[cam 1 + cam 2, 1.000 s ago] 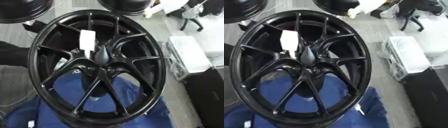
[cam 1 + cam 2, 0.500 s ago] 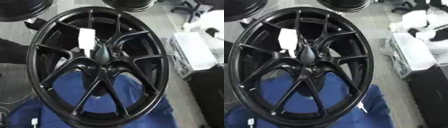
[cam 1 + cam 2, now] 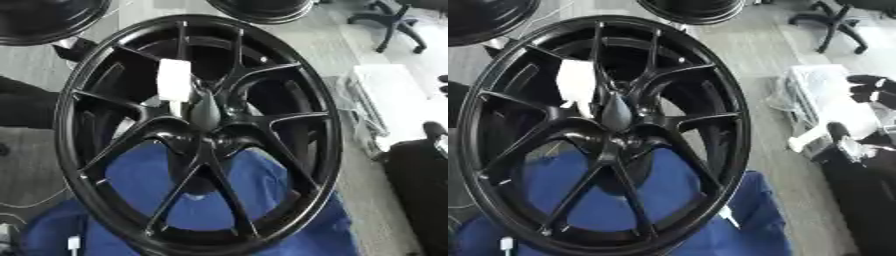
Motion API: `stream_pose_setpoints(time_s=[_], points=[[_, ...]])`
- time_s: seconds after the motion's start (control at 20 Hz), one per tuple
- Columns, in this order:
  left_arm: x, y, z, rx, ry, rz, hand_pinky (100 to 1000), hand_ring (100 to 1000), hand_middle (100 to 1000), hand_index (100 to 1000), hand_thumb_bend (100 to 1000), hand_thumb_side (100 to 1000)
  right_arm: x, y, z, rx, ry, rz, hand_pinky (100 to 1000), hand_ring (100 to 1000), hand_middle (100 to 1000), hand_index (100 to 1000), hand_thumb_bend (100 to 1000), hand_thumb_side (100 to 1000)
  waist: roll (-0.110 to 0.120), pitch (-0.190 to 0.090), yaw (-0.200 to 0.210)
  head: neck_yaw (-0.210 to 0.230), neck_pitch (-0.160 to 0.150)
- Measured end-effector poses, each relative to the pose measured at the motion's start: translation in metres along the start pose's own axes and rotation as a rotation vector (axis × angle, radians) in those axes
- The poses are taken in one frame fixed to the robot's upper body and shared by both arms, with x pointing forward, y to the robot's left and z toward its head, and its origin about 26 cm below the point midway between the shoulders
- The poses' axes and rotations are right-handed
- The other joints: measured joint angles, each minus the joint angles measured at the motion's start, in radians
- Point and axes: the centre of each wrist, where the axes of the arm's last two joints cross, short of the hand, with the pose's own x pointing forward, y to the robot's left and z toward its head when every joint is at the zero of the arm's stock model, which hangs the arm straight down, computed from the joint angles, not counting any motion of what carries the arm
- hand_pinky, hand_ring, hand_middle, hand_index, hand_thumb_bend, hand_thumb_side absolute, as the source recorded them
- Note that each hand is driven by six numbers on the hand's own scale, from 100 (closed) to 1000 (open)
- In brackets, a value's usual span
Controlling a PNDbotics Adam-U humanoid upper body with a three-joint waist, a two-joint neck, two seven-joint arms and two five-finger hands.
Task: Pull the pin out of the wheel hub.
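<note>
One black alloy wheel (image 3: 197, 135) fills the scene, resting on blue cloth (image 3: 219, 200), its grey pointed pin (image 3: 206, 111) seated in the hub beside a white tag (image 3: 173, 80). One black robot hand shows at the far right; the other is out of view, so its state can't be told.

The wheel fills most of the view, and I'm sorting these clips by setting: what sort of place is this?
Probably a workshop or lab floor, not a home. A large black wheel stands over blue cloth, more black wheels sit on the grey floor behind, and an office chair stands at the far right.
</note>
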Motion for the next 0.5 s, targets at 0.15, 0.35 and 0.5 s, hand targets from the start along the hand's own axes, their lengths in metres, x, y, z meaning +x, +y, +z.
stream_pose_setpoints(time_s=[0.15, 0.35, 0.5], points=[[-0.001, -0.001, 0.001, 0.002, 0.002, 0.004, 873, 678, 746, 824, 211, 779, 0.0, 0.005, 0.001, -0.093, 0.021, -0.118, 905, 803, 841, 933, 100, 774, 0.004, 0.0, 0.0, -0.001, 0.0], [0.0, -0.001, 0.0, 0.001, 0.001, 0.007, 873, 677, 746, 824, 210, 778, 0.002, 0.012, -0.004, -0.2, 0.016, -0.296, 893, 769, 799, 899, 100, 699, 0.012, 0.0, -0.001, -0.001, 0.0], [0.0, -0.002, 0.0, 0.0, 0.0, 0.009, 873, 677, 746, 823, 209, 778, 0.005, 0.017, -0.011, -0.256, -0.017, -0.422, 882, 739, 765, 868, 100, 668, 0.012, 0.0, 0.0, -0.002, 0.0]])
